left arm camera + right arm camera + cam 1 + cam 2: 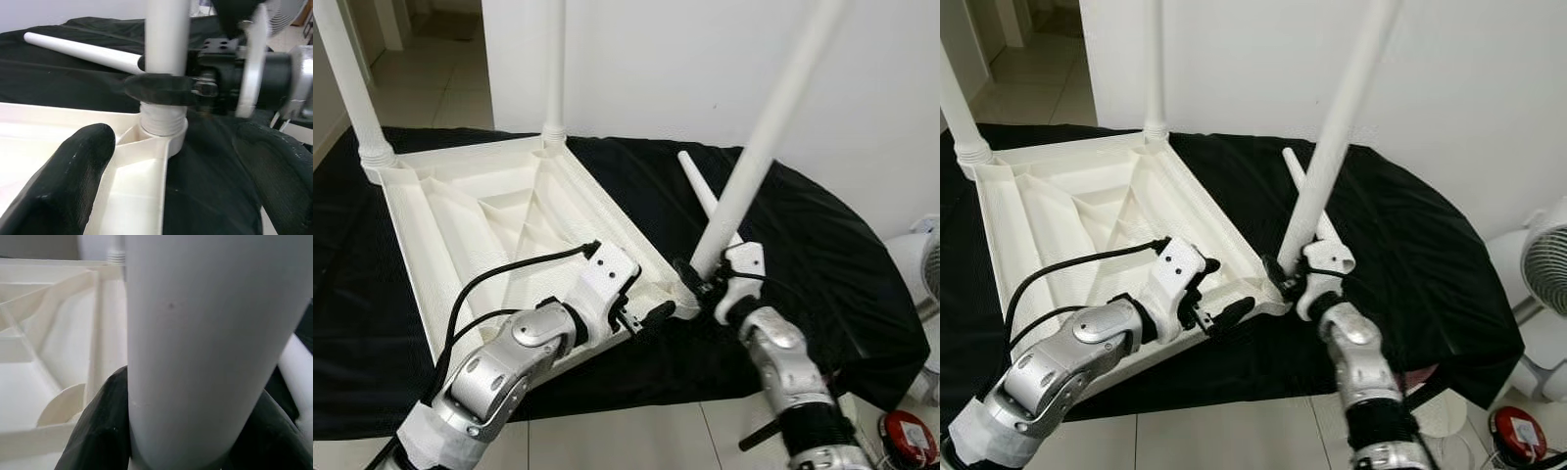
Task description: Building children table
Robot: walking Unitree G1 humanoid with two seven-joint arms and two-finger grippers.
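Observation:
A white plastic tabletop [460, 215] lies upside down on a black cloth [822, 255]. Two white legs [347, 78] [554, 69] stand upright in its far corners. My right gripper [700, 279] is shut on the lower end of a third leg [764, 137]. This leg leans to the right, and its foot rests in the near right corner socket [164, 128]. My left gripper [651, 315] is open, its fingers [73, 181] astride the tabletop's near rim, just left of that socket. A fourth leg [700, 186] lies loose on the cloth behind.
A white wall rises right behind the cloth. A white fan [1547, 264] stands at the right. A small red object [909, 436] lies on the tiled floor nearby. The cloth's front edge [636, 401] ends close to me.

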